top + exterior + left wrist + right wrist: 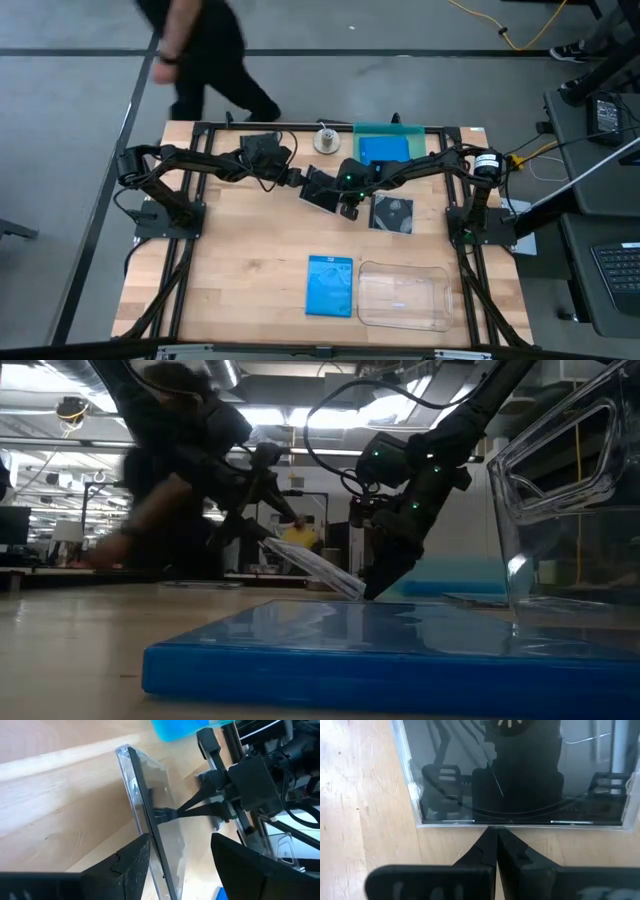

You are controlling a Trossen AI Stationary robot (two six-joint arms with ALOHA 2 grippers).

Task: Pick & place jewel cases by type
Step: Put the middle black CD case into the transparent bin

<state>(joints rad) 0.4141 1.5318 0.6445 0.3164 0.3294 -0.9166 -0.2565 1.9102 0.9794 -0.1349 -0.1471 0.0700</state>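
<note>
A dark grey jewel case stands tilted at the table's middle, one edge raised and the opposite edge low. My left gripper is open, with the raised edge between its fingers. My right gripper is shut, its tips at the case's low edge. Another dark case lies flat to the right. One blue case lies near the front edge. A second blue case lies in the teal tray at the far edge. My left gripper has the tilted case's raised edge between its open fingers; the case lies against the inner face of one finger, and the other finger stands apart from it. The fingers come slanting down from the table's left. My right gripper presses its shut fingertips against the middle of the case's low edge, slanting down from the right. The case slopes up from that edge toward the left gripper.
A clear plastic tray stands at the front right beside the blue case. A small round object sits at the far edge, left of the teal tray. A person moves past beyond the table's far side.
</note>
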